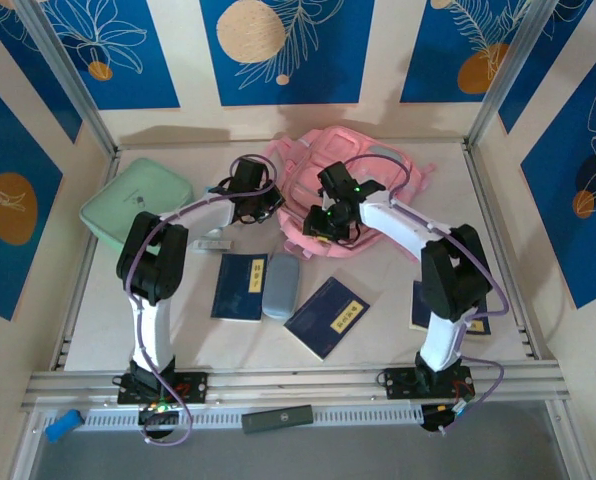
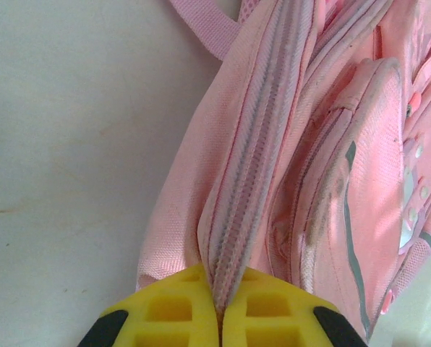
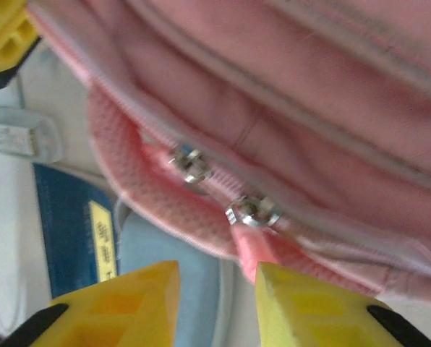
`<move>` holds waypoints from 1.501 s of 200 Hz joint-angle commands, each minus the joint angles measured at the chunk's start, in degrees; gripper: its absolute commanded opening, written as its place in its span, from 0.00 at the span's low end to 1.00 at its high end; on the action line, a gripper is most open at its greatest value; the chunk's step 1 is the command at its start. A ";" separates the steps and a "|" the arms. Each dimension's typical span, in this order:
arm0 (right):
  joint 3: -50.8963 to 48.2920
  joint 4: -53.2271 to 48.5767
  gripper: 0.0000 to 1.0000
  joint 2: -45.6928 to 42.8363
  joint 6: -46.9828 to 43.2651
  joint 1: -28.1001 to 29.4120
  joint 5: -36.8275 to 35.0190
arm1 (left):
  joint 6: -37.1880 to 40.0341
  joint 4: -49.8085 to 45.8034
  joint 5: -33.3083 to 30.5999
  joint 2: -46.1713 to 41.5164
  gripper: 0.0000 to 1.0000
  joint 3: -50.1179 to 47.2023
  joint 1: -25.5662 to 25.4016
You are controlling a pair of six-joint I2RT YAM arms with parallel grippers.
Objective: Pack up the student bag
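My left gripper [image 2: 217,307] clamps the zip seam of the bag [image 2: 367,166]; my right gripper [image 3: 217,289] stands narrowly parted, a pink zip pull [image 3: 250,249] between its fingers.

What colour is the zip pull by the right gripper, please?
Zip pull: pink; right wrist view.

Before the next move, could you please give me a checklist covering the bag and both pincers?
1. Left pincer clamped on the zip strip of the student bag: ok.
2. Right pincer gripping the pink pull tab: not ok; jaws apart, tab loose by one finger.
3. Zip sliders within the right pincer's reach: ok, both just ahead of it.
4. Bag open for packing: not ok; zip looks shut.
5. Items waiting: ok; blue book and grey-blue case lie on the table near the bag.
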State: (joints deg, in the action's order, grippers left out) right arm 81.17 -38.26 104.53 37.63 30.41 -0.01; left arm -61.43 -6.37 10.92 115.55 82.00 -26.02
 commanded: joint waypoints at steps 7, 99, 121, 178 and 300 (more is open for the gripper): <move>3.28 -4.06 0.41 2.42 -0.54 1.17 -3.04 | 0.91 2.86 0.68 -3.93 0.00 0.26 -0.17; 4.07 -3.46 0.27 6.12 -2.98 1.68 -9.09 | 1.10 2.24 0.46 -4.10 0.00 -0.08 -0.17; 5.04 -4.15 0.25 6.82 -4.60 1.56 -12.12 | 0.98 2.17 0.53 -4.28 0.00 -0.08 -0.26; -1.19 -5.15 0.00 0.32 -6.54 1.46 -13.35 | 1.60 0.50 -1.48 -5.75 0.00 0.27 0.61; -18.99 -9.35 0.00 -16.52 -4.58 -13.94 -15.79 | 4.21 -3.31 3.25 -4.66 0.00 5.43 7.96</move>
State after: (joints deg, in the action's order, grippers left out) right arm 62.22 -38.28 90.02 32.93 18.98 -9.10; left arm -60.45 -10.31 16.99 113.30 82.61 -21.78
